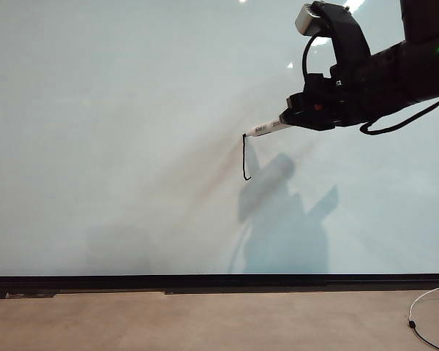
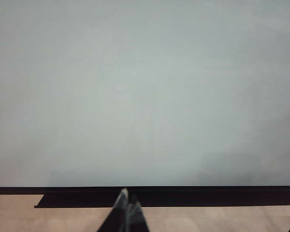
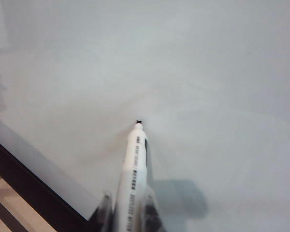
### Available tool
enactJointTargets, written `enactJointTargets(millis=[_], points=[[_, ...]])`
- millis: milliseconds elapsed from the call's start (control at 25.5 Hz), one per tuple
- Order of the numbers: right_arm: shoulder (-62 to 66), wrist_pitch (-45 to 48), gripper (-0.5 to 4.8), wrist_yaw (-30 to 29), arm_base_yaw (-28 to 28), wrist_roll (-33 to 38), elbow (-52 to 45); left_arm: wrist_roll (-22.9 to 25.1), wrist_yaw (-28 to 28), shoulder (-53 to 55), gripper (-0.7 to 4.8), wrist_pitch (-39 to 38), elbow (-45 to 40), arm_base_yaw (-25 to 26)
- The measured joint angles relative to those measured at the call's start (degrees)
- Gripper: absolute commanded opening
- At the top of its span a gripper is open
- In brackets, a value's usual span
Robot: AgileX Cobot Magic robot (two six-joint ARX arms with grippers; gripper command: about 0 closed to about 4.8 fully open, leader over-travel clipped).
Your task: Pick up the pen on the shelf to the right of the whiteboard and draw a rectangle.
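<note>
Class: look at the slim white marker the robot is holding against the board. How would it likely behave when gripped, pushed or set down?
The slim white marker with printed lettering looks rigid, probably staying straight in the right hand. Its smooth round barrel may slip or roll if set down. Being thin, it is likely light.

Looked like a robotics lab or test room: huge glossy whiteboard (image 1: 117,146) filling the wall, bare tan floor (image 1: 205,322) below, loose white cable (image 1: 424,314), black robot arm (image 1: 395,73) with camera.
</note>
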Motion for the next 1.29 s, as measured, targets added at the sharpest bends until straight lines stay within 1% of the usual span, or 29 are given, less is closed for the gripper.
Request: enactJointTargets(millis=[1293], points=[[-2.5, -2.2, -0.05, -3.0, -4.3, 0.0, -0.8, 0.0, 0.0, 0.0, -0.05, 0.0, 0.0, 0.0]])
